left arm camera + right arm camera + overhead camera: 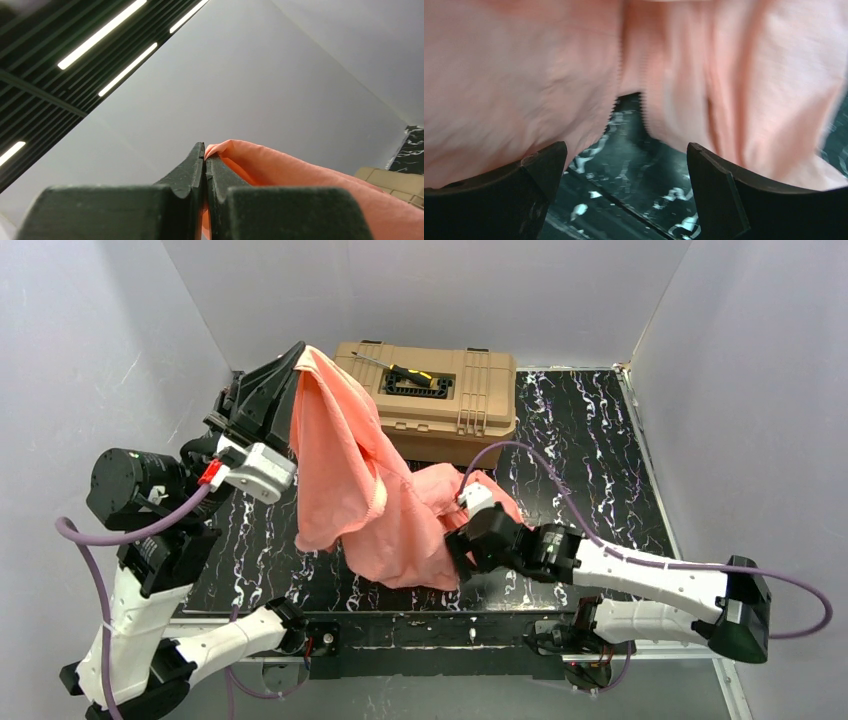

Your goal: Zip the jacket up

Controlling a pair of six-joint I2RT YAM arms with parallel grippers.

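Observation:
The salmon-pink jacket (350,470) hangs from my left gripper (299,352), raised high at the back left. Its lower part trails onto the black marbled table (580,440). In the left wrist view, the left gripper (205,152) is shut on a fold of the jacket (300,175). My right gripper (455,552) sits low at the jacket's lower right edge. In the right wrist view, it (624,155) stands open with nothing between its fingers. Just beyond them, the jacket (524,75) shows two zipper edges (644,117) parted over the table (634,165).
A tan toolbox (470,400) stands at the back of the table, just behind the hanging jacket, with a black tool (418,380) lying on its lid. Grey walls enclose the table on the left, back and right.

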